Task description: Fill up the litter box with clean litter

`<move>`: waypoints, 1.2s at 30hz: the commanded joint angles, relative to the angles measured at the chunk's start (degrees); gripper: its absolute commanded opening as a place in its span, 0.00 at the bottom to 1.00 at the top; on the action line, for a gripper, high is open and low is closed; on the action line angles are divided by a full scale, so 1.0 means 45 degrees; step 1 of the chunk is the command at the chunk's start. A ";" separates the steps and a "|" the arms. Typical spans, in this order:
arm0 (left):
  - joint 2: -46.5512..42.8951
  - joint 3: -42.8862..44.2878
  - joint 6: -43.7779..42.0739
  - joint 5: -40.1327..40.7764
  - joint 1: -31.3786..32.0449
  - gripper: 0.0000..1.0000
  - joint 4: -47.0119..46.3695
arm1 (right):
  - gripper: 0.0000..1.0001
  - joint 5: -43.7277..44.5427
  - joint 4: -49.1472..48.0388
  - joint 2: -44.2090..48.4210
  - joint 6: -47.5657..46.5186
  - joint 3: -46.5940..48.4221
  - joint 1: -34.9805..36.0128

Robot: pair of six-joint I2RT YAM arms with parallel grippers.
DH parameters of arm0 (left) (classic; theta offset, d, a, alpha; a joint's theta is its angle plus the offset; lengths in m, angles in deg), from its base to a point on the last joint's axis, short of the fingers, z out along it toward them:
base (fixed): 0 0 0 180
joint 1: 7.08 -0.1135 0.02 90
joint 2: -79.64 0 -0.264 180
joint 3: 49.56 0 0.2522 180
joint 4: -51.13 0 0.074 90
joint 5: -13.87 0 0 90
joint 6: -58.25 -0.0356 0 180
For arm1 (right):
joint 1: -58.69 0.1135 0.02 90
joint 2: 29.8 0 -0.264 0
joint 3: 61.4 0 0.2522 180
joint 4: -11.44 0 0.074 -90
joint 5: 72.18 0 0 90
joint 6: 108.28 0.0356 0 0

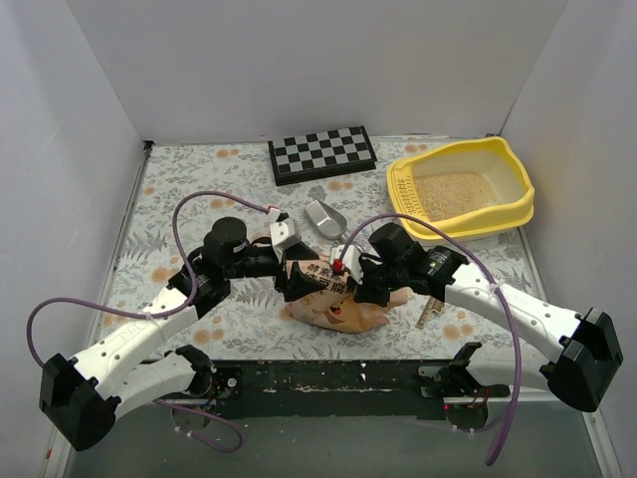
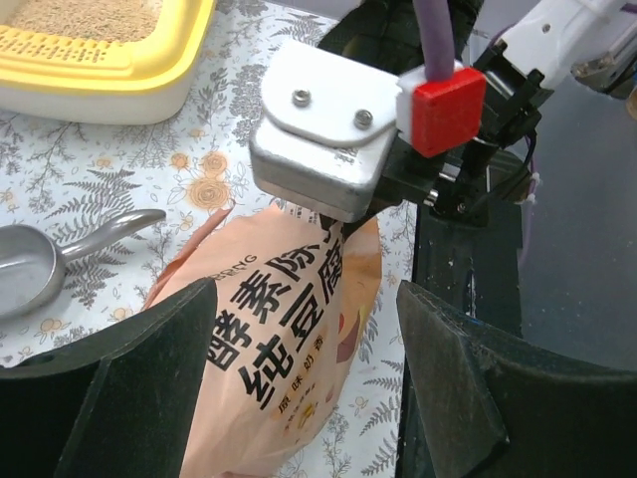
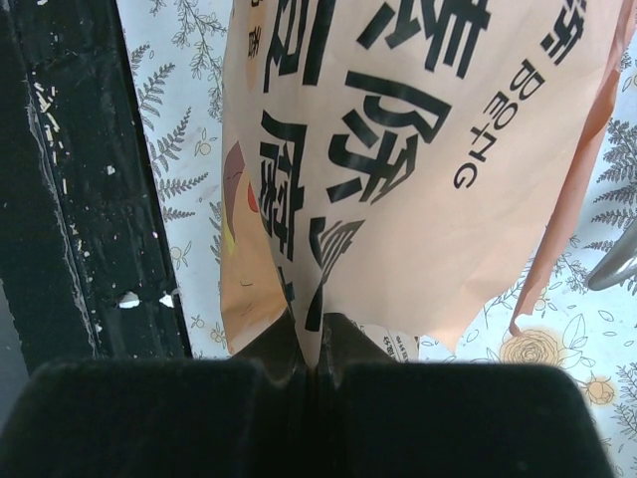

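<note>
The yellow litter box [image 1: 518, 189] stands at the back right, with pale beige litter [image 1: 456, 193] covering its floor; its rim also shows in the left wrist view [image 2: 119, 75]. The peach-orange litter bag [image 1: 336, 307] lies at the table's front middle. My right gripper [image 1: 348, 282] is shut on a fold of the bag [image 3: 418, 159], with the fold pinched between its closed jaws. My left gripper [image 1: 296, 284] is open, its fingers [image 2: 129, 388] above the bag [image 2: 284, 339], reaching toward it from the left without pinching it.
A silver metal scoop [image 1: 323, 219] lies behind the bag, also in the left wrist view [image 2: 40, 264]. A black-and-white checkerboard [image 1: 322, 153] sits at the back. The black front rail [image 1: 328, 378] runs along the near edge. White walls enclose the floral-patterned table.
</note>
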 commanded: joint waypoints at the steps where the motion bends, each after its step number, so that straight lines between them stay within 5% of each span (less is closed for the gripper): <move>1: 0.0174 -0.0707 -0.0975 -0.0422 0.0548 0.73 -0.1491 | 0.01 -0.0416 -0.0627 0.0636 0.0305 -0.0025 -0.0066; 15: 0.1853 -0.1646 -0.2206 -0.0540 0.1428 0.74 -0.2961 | 0.01 -0.0319 -0.1116 0.0832 0.0559 -0.0532 -0.0066; 25: 0.2205 -0.2486 -0.2889 0.1021 0.2014 0.58 -0.2121 | 0.01 -0.0299 -0.1077 0.0383 0.0423 -0.0416 -0.0086; 28: 0.2419 -0.2389 -0.3181 0.1685 0.2171 0.43 -0.1673 | 0.01 -0.0319 -0.1057 0.0285 0.0442 -0.0435 -0.0086; 31: 0.2693 -0.1843 -0.3417 0.2563 0.2386 0.01 -0.0835 | 0.05 -0.0047 -0.0707 0.0188 0.0462 -0.0221 -0.0086; 33: 0.2752 -0.1453 -0.3378 0.3013 0.2483 0.00 -0.0287 | 0.25 0.0499 -0.0667 0.0226 0.0598 -0.0065 -0.0086; 36: 0.2714 -0.0769 -0.2891 0.3910 0.2581 0.00 0.0709 | 0.36 0.1087 -0.0453 0.0519 0.0657 0.0500 -0.0066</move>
